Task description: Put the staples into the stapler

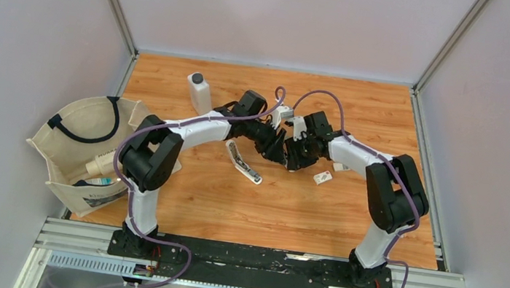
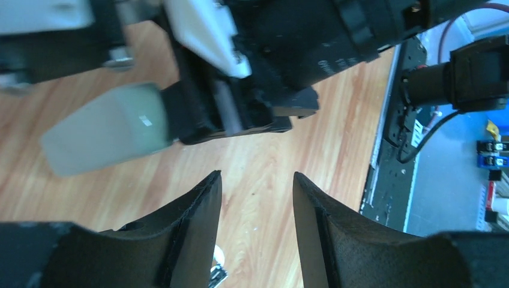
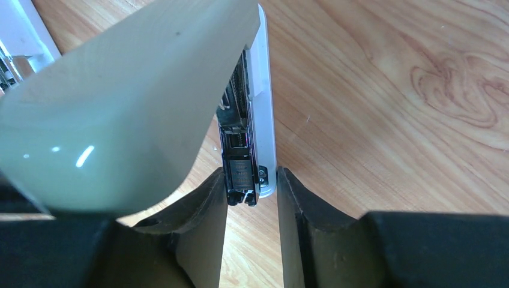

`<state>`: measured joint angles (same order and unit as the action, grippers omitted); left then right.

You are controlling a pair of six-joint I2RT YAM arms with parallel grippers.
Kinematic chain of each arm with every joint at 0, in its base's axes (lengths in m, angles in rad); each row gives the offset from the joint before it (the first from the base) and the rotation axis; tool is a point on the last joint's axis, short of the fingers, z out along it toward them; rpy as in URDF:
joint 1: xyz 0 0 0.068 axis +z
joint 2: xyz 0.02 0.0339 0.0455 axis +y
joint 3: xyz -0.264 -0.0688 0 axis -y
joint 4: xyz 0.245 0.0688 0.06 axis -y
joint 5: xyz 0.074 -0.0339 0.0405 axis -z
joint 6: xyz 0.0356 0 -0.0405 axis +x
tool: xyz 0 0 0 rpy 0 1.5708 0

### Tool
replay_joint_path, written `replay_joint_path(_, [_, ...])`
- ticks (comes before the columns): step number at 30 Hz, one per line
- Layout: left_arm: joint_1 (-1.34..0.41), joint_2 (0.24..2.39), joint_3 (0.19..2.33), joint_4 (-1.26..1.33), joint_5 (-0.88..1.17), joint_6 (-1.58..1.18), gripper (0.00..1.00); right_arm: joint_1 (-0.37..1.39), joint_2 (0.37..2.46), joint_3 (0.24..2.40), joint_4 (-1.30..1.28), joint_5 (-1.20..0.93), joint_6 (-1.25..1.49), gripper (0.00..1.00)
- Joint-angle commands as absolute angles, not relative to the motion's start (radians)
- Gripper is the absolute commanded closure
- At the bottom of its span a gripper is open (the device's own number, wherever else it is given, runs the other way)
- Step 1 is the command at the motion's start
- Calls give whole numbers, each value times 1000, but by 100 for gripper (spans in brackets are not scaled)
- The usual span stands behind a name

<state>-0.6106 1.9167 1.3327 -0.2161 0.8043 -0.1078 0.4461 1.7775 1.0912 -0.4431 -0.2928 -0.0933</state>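
Note:
My right gripper [image 3: 251, 180] is shut on the front end of a stapler [image 3: 255, 114], its fingertips pinching the black magazine and the white base. The stapler's pale green lid [image 3: 126, 102] is swung open to the left. In the left wrist view the same lid [image 2: 102, 129] shows ahead, with the right arm's black wrist behind it. My left gripper [image 2: 257, 180] is open a little short of it, with only bare wood between its fingers. The staples, a tiny white box [image 1: 322, 176] and a like-sized pale piece [image 1: 342, 167], lie on the table right of both grippers.
A second stapler [image 1: 243, 163] lies open on the wood just left of the grippers. A white bottle [image 1: 200, 92] stands at the back left. A canvas tote bag [image 1: 86, 149] with bottles in it sits off the table's left edge.

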Motion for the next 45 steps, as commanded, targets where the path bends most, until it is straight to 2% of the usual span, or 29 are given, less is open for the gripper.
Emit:
replay_joint_path(1, [-620,1865,1342,-222,865,-126,45,440,1740,1085,-390,-314,-81,63])
replay_joint_path(22, [-607,1776,1356,-368,856,21,45,434,1707,1051,-428,-341,-94,62])
replay_joint_path(30, [-580,1727,1358,-414,851,54,45,434,1657,1054,-460,-341,-113,57])
replay_joint_path(45, [-555,1660,1351,-508,828,113,45,436,1548,1037,-520,-387,-149,56])
